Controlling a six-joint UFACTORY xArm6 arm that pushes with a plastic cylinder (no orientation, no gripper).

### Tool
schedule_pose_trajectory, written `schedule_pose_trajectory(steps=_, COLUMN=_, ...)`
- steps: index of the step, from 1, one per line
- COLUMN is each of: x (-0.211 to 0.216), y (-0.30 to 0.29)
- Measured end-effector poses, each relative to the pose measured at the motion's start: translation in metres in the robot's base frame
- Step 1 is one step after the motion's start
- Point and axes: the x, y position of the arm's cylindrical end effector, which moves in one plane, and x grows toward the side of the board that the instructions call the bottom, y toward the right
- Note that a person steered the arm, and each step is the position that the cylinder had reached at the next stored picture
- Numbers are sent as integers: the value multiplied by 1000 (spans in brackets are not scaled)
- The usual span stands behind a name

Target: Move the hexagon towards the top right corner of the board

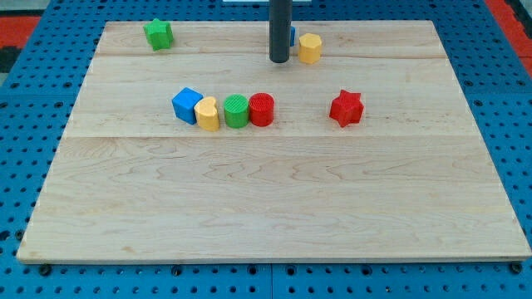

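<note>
A yellow hexagon block (309, 47) lies near the view's top, a little right of centre on the wooden board (266, 199). My tip (278, 61) rests on the board just to the hexagon's left, with a narrow gap between them. A blue block (292, 35) peeks out behind the rod, mostly hidden, touching or nearly touching the hexagon's upper left side.
A green star (158, 33) sits at the top left. A row of touching blocks lies left of centre: blue cube (188, 105), rounded yellow block (208, 113), green cylinder (237, 110), red cylinder (261, 109). A red star (347, 108) lies right of centre.
</note>
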Motion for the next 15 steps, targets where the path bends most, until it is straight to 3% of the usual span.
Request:
schedule_pose_trajectory(steps=3, x=-9, y=14)
schedule_pose_trajectory(steps=5, x=-16, y=104)
schedule_pose_trajectory(steps=8, x=-26, y=137)
schedule_pose_trajectory(steps=15, x=-30, y=142)
